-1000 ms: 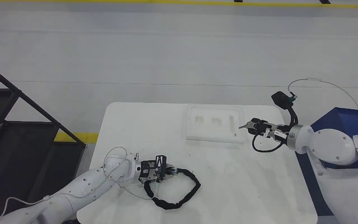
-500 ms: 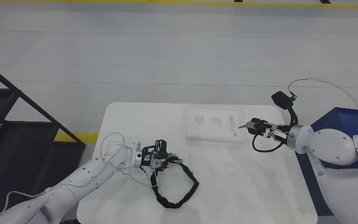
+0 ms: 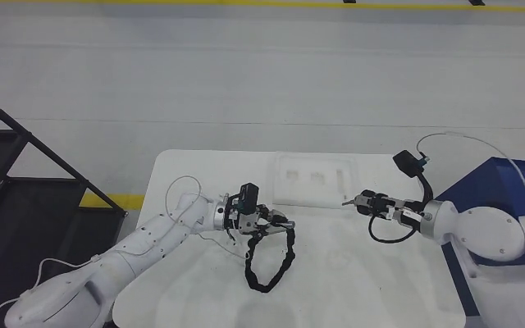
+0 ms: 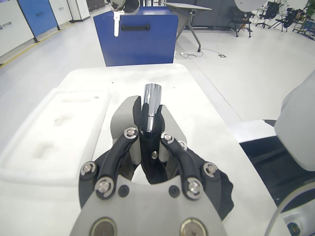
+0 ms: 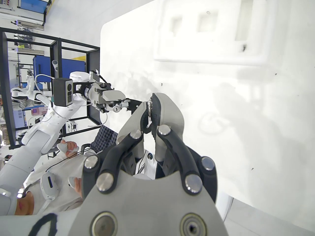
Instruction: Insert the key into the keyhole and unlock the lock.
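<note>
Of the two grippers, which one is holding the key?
The right gripper: its jaws are shut on the key, held in the air. The left gripper instead grips the lock, a chrome cylinder with a black cable hanging below.

The scene is lit brightly and evenly from overhead, and only soft, faint shadows are cast on the table (image 3: 344,262). In the right wrist view the table top is washed out by glare, so that the white tray (image 5: 209,25) is barely set off from it, while bright highlights are seen on the chromed lock (image 4: 152,96). Straight lines are bent toward the edges of both wrist views.
</note>
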You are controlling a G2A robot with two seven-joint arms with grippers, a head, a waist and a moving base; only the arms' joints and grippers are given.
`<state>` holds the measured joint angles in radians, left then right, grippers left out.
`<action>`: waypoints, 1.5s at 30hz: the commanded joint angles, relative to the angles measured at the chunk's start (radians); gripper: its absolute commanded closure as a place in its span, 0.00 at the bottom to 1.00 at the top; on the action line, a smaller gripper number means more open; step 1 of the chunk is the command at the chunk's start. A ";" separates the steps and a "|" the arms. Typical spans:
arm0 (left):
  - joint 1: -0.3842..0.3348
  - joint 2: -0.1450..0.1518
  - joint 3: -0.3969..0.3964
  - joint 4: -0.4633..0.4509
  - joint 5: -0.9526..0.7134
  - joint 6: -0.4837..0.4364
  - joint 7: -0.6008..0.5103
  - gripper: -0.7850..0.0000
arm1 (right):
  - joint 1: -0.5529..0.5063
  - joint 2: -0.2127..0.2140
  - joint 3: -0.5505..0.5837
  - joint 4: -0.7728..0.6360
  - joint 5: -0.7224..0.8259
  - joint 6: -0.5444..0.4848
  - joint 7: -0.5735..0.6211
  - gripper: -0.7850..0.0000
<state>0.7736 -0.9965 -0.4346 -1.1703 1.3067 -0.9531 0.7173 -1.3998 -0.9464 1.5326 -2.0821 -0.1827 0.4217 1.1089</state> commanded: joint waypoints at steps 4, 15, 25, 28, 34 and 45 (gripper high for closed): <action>-0.027 -0.077 0.046 0.057 -0.017 -0.007 0.098 1.00 | -0.058 0.008 0.074 -0.100 0.022 0.068 0.030 1.00; -0.065 -0.222 0.087 0.193 -0.189 -0.014 0.135 1.00 | -0.128 0.019 0.185 -0.256 0.074 0.072 0.028 1.00; -0.081 -0.252 0.086 0.210 -0.209 -0.014 0.136 1.00 | -0.134 0.019 0.188 -0.252 0.081 0.058 0.005 1.00; -0.081 -0.252 0.086 0.210 -0.209 -0.014 0.136 1.00 | -0.150 0.019 0.173 -0.223 0.117 0.056 0.023 1.00; -0.051 -0.238 0.048 0.164 -0.182 0.019 0.056 1.00 | -0.128 0.034 0.111 -0.155 0.118 0.040 0.190 1.00; -0.046 -0.250 0.026 0.091 -0.076 -0.025 0.013 1.00 | -0.081 0.039 0.029 -0.086 0.174 0.093 0.189 1.00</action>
<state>0.7278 -1.2432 -0.4079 -1.0786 1.2246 -0.9748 0.7309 -1.4848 -0.9083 1.5643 -2.1726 -0.0156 0.5151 1.2979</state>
